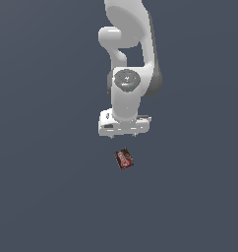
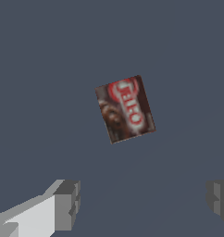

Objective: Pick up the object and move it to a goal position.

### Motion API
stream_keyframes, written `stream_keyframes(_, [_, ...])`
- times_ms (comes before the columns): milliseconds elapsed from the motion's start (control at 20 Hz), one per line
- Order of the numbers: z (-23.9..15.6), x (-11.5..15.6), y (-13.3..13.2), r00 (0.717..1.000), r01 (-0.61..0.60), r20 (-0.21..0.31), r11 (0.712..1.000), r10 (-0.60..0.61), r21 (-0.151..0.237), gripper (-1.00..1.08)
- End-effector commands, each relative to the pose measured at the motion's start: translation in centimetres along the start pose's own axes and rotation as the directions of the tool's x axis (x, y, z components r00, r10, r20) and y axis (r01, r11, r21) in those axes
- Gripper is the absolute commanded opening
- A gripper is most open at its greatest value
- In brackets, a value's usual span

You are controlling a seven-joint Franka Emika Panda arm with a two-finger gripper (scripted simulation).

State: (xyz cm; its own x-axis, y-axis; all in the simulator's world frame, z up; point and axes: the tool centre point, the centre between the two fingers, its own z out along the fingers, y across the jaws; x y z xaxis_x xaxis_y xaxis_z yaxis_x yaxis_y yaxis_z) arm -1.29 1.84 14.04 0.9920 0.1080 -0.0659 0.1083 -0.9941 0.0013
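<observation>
Gripper [image 2: 141, 203] jaws stand spread wide, with nothing between them and nothing touching either finger. Going left to right in the wrist view, 1 grey finger pad [image 2: 67, 203] on its white mount sits at one side, then a broad bare gap of the surface [image 2: 35, 69], then the 2nd finger pad at the far side, partly cut off by the frame edge. The box [image 2: 125, 109] lies flat on the surface beyond the fingers, apart from both, turned at a slant so its edges do not line up with the jaws; its dark brown face carries a red and white label. In the exterior view the white arm [image 1: 126, 93] hangs over the plain dark blue-grey surface, and the box [image 1: 124, 159] rests just below the gripper's [image 1: 124, 134] underside, clear of it.
</observation>
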Motion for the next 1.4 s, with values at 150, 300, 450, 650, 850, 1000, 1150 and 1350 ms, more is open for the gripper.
stream_keyframes(150, [2.2,2.0,0.0,0.996,0.089,-0.020,0.996,-0.089,-0.004,1.00])
stream_keyframes(300, [3.8,3.3,0.0,0.988,0.150,-0.035,0.989,-0.151,-0.008,1.00])
stream_keyframes(450, [5.1,4.3,0.0,0.979,0.200,-0.047,0.980,-0.200,-0.011,1.00])
stream_keyframes(650, [6.4,5.2,0.0,0.968,0.244,-0.058,0.970,-0.245,-0.014,1.00])
stream_keyframes(850, [7.0,5.6,0.0,0.962,0.266,-0.063,0.964,-0.267,-0.016,1.00])
stream_keyframes(1000, [7.0,5.6,0.0,0.962,0.264,-0.062,0.964,-0.265,-0.016,1.00])
stream_keyframes(1150, [7.4,5.6,0.0,0.962,0.264,-0.062,0.964,-0.265,-0.016,1.00])
stream_keyframes(1350, [8.7,5.7,0.0,0.962,0.266,-0.062,0.964,-0.266,-0.016,1.00])
